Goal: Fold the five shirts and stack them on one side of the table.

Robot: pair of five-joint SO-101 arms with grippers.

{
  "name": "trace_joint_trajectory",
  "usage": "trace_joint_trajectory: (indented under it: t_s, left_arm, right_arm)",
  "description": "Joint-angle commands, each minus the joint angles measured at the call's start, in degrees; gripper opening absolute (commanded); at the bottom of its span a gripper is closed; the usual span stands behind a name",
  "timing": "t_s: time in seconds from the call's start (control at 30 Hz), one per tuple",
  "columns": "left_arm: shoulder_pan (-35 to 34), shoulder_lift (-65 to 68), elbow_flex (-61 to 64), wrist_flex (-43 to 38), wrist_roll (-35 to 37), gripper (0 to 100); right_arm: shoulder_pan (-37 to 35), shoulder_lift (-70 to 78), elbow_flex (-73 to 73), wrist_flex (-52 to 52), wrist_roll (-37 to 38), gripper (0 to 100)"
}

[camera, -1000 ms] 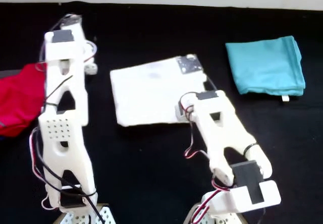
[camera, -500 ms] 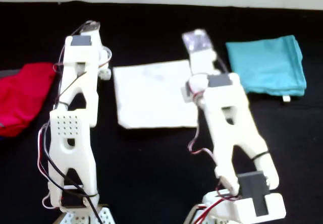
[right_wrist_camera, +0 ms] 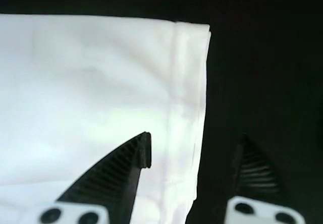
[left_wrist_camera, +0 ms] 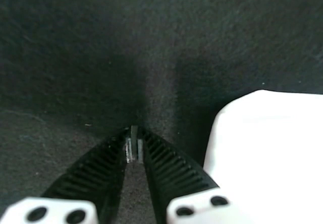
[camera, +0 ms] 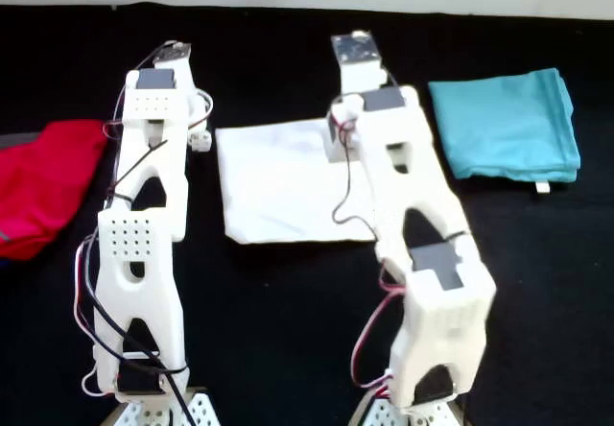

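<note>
High view: a folded white shirt (camera: 283, 181) lies mid-desk (camera: 278, 330) between the arms, with a folded teal shirt (camera: 506, 126) to the right and a bunched red shirt (camera: 43, 186) at the left edge. In the right wrist view, the right gripper (right_wrist_camera: 196, 146) is spread astride the white shirt's edge. The left gripper (left_wrist_camera: 133, 146) is pressed together, empty, over bare desk near that shirt.

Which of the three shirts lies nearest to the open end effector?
The white shirt in the middle: the right end effector straddles its edge. The red shirt and teal shirt lie aside.
</note>
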Motion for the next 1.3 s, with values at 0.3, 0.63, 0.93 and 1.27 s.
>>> trace_joint_trajectory:
  t_s: [0.3,0.63,0.93,1.27]
  left_arm:
    - [-0.66,0.13,-1.01,-0.44,0.18,1]
    - [-0.66,0.13,-1.01,-0.44,0.18,1]
    - [-0.66,0.13,-1.01,-0.44,0.18,1]
    - [-0.66,0.13,-1.01,-0.44,0.18,1]
  right_arm:
    - [-8.75,13.23,-21.67,9.36,-4.66,39.9]
    - [-4.26,24.22,-23.69,8.92,-4.75,39.9]
    - [-4.62,30.2,-23.69,7.25,-4.31,23.2]
    - [0.04,28.53,-27.65,10.59,0.18,0.6]
